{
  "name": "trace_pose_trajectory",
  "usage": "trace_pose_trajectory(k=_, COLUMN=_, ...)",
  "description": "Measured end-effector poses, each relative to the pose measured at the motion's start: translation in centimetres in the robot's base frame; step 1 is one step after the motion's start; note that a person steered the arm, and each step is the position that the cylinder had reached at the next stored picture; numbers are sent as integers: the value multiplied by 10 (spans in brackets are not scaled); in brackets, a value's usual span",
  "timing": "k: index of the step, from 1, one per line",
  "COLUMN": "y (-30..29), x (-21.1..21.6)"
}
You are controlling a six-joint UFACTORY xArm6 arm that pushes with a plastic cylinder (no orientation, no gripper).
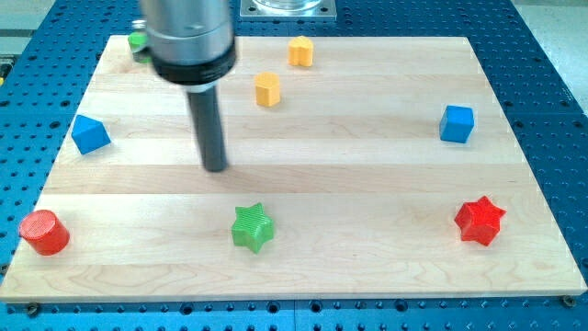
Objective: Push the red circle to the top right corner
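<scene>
You would have seen my tip (215,167) resting on the counter (367,193), above the green star (253,227). The red circle (44,232) sat far off at the view's bottom left; this rod had no fingers.

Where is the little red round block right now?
The red circle sits near the board's bottom-left corner in the camera view, below the blue block and far left of the green star; my tip is well away.
</scene>
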State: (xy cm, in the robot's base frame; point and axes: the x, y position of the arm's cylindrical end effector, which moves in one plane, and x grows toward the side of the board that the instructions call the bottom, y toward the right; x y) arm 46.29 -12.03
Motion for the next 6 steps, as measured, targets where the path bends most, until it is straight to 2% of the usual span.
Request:
trace_pose_trajectory(k=2, y=-136, x=35)
trace_pose_trajectory(k=3, y=-184, x=57)
trace_pose_trajectory(k=4, y=-183, x=80)
trace_pose_trajectory(k=5, y=-171, x=124)
trace_pose_trajectory(k=6, y=-127, x=98)
